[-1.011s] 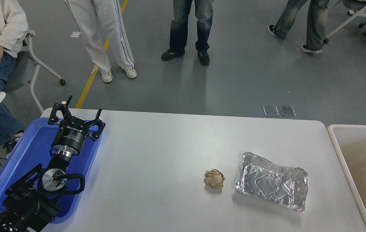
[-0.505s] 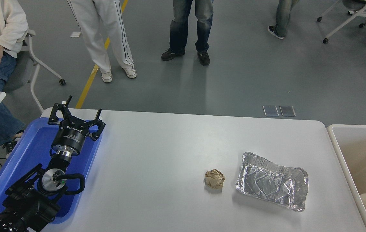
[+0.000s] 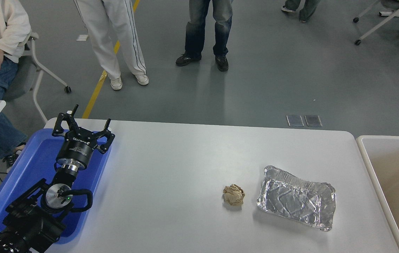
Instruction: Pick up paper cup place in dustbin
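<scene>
- Spanning most of the frame, the table [image 3: 185, 158] carries no paper cup.
- Dustbin [image 3: 364, 154] fills the right edge; no cup shows inside.
- Left gripper [image 3: 82, 126], lower left, open, empty; right arm unseen.

A white rectangular table [image 3: 185, 154] is the landmark. At its left end lies a blue plastic tray [image 3: 34, 165], and over the tray the parked left black gripper [image 3: 82, 126] hangs with its fingers spread. Toward the table's right sits a crumpled brown paper ball [image 3: 234, 195], just beside a dented silver foil tray [image 3: 296, 198]. Off the table's right edge stands the large off-white, beige-lined dustbin [image 3: 378, 182]. People stand beyond the far edge.
</scene>
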`<state>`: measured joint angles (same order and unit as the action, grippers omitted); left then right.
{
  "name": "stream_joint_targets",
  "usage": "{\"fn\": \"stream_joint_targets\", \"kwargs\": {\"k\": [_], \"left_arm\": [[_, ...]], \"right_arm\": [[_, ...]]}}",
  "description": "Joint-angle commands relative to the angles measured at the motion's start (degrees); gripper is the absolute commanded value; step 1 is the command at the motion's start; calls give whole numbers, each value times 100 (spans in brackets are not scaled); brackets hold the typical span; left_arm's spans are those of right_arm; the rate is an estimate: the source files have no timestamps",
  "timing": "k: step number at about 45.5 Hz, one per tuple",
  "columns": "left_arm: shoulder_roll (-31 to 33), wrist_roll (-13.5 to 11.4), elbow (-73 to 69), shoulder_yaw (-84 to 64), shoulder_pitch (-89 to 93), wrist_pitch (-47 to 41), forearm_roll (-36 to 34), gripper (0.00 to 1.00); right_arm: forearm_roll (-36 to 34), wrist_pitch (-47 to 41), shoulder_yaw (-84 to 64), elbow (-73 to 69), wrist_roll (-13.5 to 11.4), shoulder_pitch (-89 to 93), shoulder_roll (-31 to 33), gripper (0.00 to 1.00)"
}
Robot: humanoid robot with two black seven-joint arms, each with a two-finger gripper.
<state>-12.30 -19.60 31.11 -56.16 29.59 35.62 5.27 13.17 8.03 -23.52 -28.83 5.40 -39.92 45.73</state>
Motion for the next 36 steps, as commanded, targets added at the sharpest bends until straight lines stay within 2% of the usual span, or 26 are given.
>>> {"fn": "stream_joint_targets", "kwargs": {"k": [1,7,14,19,28,36], "left_arm": [[0,0,0,0,3,-3,0,100],[0,0,0,0,3,-3,0,100],[0,0,0,0,3,6,0,100],[0,0,0,0,3,6,0,100],[0,0,0,0,3,-3,0,100],[0,0,0,0,3,-3,0,100]], "right_arm": [[440,-47,-82,-1440,5,-612,787,100],[941,-47,-547,-2301,5,-1183,1130,100],[995,-65,-1373,-2952,5,-1895,1254,100],[986,-477,-2287,-3453,-4,-2730,1262,100],[986,-1978,-3799,-3770,-4,-4399,1026,100],[986,-3859,-4774,-3770,-4,-5639,341,100]]}}
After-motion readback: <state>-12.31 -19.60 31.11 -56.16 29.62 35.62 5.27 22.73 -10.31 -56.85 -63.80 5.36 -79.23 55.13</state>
